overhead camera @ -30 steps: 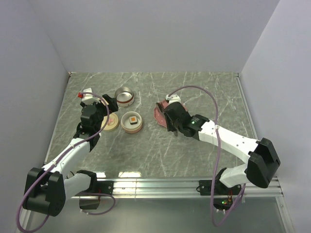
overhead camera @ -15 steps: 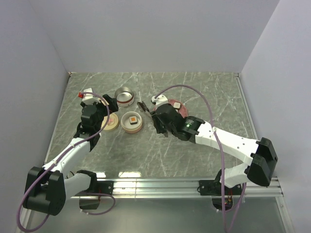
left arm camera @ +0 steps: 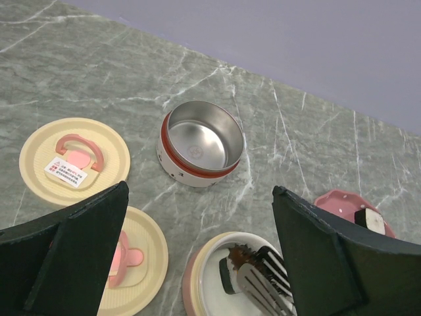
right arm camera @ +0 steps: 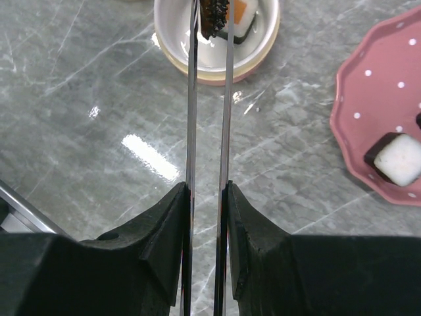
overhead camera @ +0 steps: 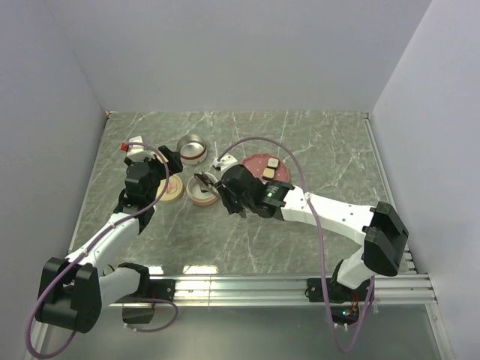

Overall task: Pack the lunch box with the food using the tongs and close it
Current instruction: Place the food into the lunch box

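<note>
— Swung left off the pink plate (overhead camera: 253, 159) since a second ago, right gripper (right arm camera: 205, 191) and all; now reaching over the cream bowl (right arm camera: 253, 66).

— Pinching what with those fingers (right arm camera: 164, 227)?

— Pinching the tongs (right arm camera: 191, 99), arms squeezed nearly parallel. Gripping a dark brown piece (right arm camera: 214, 20) at the tips, within the bowl's rim, just beside an orange-topped piece (right arm camera: 242, 12) (cannot tell whether resting on the bottom).

— And on the plate?

— Carrying two white-and-dark blocks (overhead camera: 274, 163), right of the bowl on the tabletop (overhead camera: 315, 135).

— Left gripper (left arm camera: 200, 191)?

— Spread wide, clasping nothing. Hanging above a steel bowl (left arm camera: 197, 176) and two cream lids (left arm camera: 72, 161), left of the cream bowl.
</note>
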`<move>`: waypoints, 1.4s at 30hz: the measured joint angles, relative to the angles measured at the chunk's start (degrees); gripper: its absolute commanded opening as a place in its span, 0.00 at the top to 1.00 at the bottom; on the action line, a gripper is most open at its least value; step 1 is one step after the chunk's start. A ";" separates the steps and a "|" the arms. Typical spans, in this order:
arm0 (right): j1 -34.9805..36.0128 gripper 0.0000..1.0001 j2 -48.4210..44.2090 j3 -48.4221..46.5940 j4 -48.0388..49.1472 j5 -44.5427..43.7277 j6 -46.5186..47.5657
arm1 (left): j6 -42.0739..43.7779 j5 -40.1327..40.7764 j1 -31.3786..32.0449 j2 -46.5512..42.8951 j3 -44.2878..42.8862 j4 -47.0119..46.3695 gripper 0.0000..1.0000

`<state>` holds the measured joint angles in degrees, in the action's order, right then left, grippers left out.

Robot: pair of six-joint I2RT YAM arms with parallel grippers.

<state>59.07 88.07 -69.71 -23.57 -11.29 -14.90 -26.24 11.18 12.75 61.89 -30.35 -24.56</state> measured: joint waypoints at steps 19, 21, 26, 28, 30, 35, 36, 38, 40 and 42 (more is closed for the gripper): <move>1.92 0.75 2.78 -1.36 -0.52 1.88 -0.46 | -0.02 -0.02 -0.04 0.31 0.00 0.00 0.02; 1.95 0.75 3.02 -1.40 -0.74 1.77 -0.57 | -0.02 -0.02 -0.04 0.22 0.00 0.02 0.02; 1.97 0.74 3.06 -1.42 -1.77 1.44 -0.76 | -0.02 -0.04 -0.04 0.09 0.00 0.00 0.02; 1.99 0.73 3.06 -1.42 -1.84 1.29 -0.87 | -0.02 -0.11 -0.04 0.09 0.00 0.02 0.02; 1.99 0.69 3.06 -1.44 -1.88 1.27 -0.92 | -0.02 -0.37 -0.04 0.09 0.00 0.00 0.02; 2.10 0.50 3.06 -1.44 -1.86 1.29 -0.98 | -0.04 -0.46 -0.09 0.09 0.00 0.00 0.02; 2.14 0.48 3.06 -1.44 -1.84 1.25 -0.90 | -0.04 -0.46 -0.09 0.09 0.00 0.00 0.02; 2.16 0.45 3.06 -1.44 -1.81 1.25 -0.72 | -0.04 -0.48 -0.09 0.09 0.00 0.00 0.02; 2.19 0.44 3.06 -1.44 -1.81 1.27 -0.63 | -0.04 -0.52 -0.09 0.09 0.00 0.00 0.02; 2.19 0.44 3.06 -1.44 -1.77 1.27 -0.63 | -0.04 -0.61 -0.09 0.09 0.00 0.00 0.02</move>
<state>61.25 91.13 -71.16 -25.34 -10.02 -15.53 -26.28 10.57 12.67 61.98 -30.35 -24.56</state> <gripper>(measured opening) 0.559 0.978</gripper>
